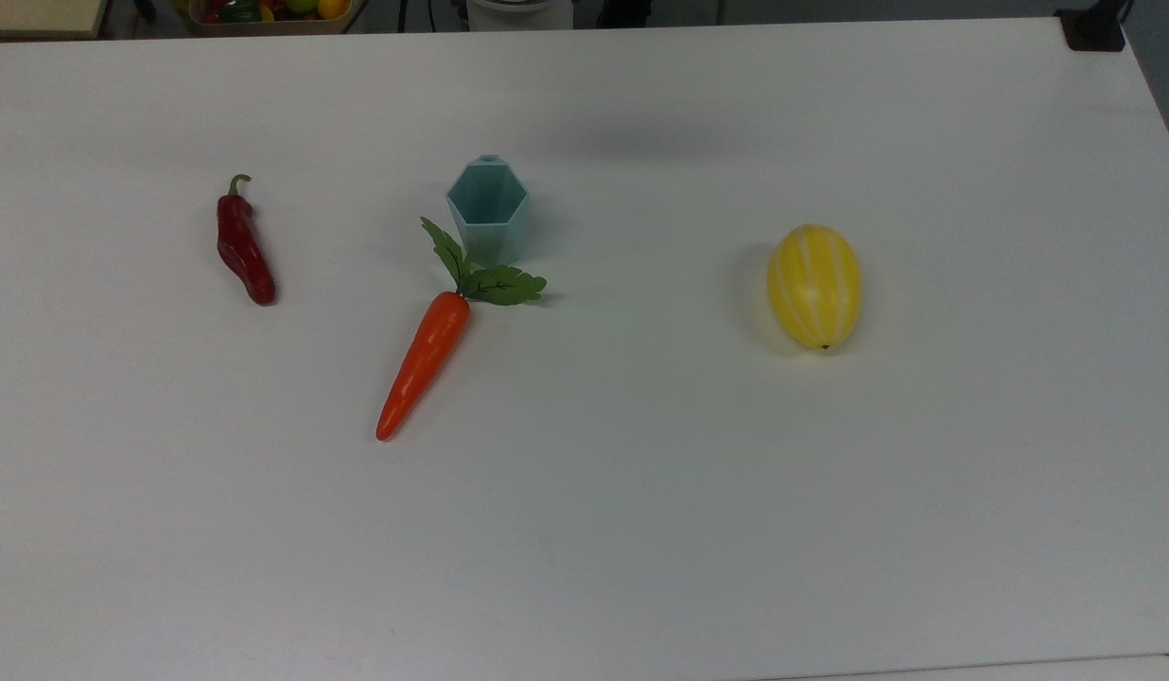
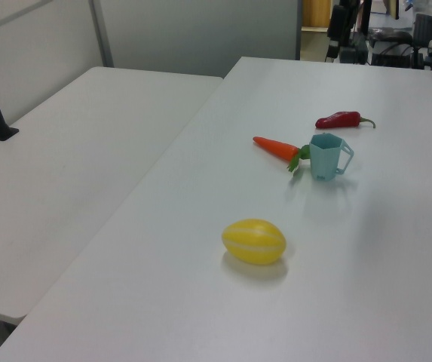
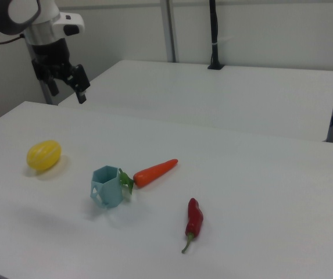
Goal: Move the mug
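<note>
Standing upright beside an orange plastic carrot (image 1: 424,364), the pale teal faceted plastic mug (image 1: 489,212) looked light, rigid | black two-finger gripper (image 3: 66,83) hung high, fingers apart | best grasped across its rim.

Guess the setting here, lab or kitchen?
Likely a robotics lab: a bare white table holds toy-like produce, a carrot, a chili and a yellow melon, beside the mug, with the gripper raised above the table.
</note>
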`<state>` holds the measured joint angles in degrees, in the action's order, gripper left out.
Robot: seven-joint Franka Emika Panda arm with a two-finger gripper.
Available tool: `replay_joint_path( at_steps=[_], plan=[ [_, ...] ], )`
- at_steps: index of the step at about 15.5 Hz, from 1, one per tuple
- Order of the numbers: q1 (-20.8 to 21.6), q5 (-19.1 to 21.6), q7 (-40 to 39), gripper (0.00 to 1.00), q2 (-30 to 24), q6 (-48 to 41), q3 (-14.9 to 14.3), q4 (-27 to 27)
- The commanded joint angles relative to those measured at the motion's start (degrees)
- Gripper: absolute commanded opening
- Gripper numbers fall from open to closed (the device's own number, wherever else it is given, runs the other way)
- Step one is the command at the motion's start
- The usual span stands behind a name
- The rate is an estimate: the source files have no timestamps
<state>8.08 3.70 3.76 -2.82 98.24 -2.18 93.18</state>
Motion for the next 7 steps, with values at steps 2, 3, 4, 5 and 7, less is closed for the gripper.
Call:
replay_joint_path(
  at_steps=[2,3,4,5,7],
  plan=[
    [-0.6,0.7,-1.7,1.0,1.1,4.4,0.0,0.1],
    [-0.7,0.7,-1.6,1.0,1.1,4.4,0.0,0.1],
    [-1.0,0.7,-1.7,1.0,1.1,4.5,0.0,0.0],
    [-1.0,0.7,-1.7,1.0,1.2,4.6,0.0,0.0],
    [-1.0,0.7,-1.7,1.0,1.1,4.4,0.0,0.1]
  ],
)
